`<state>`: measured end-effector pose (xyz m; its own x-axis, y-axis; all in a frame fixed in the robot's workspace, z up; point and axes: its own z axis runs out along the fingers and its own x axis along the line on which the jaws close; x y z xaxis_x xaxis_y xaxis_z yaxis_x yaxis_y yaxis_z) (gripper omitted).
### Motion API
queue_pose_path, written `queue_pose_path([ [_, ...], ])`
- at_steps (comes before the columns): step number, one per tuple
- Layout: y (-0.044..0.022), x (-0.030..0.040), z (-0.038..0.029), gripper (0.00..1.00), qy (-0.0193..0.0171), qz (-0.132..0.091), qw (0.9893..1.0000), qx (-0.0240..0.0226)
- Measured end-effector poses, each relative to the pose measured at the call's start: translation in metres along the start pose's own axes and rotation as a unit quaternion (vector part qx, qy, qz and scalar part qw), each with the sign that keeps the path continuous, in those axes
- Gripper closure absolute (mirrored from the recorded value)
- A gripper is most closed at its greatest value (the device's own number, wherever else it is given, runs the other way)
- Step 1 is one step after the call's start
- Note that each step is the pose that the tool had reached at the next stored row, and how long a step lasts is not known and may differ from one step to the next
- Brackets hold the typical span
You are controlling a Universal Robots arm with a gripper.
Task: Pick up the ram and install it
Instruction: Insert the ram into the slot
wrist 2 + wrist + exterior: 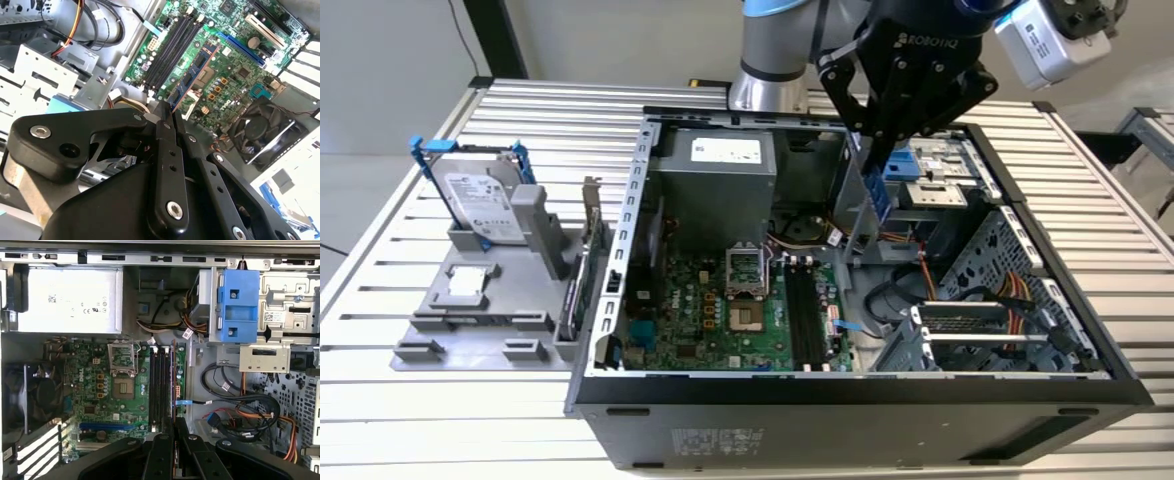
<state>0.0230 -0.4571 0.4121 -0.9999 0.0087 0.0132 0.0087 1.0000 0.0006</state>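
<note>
My black gripper (169,117) | jaws clamped on long flat blue ram stick (192,77) | held edge-down over black memory slots (167,52) for seating.

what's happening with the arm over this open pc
The gripper is shut on the ram, a narrow blue stick, and holds it above the open computer case. In both wrist views the stick hangs over the green motherboard, close to the long black memory slots, not yet seated.
</note>
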Motion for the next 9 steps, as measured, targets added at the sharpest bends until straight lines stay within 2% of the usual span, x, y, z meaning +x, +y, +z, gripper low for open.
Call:
queue_pose_path([
  [9, -0.0006, -0.0035, 0.0007, 1.0, 0.0, 0.014, 0.9999, -0.0002],
])
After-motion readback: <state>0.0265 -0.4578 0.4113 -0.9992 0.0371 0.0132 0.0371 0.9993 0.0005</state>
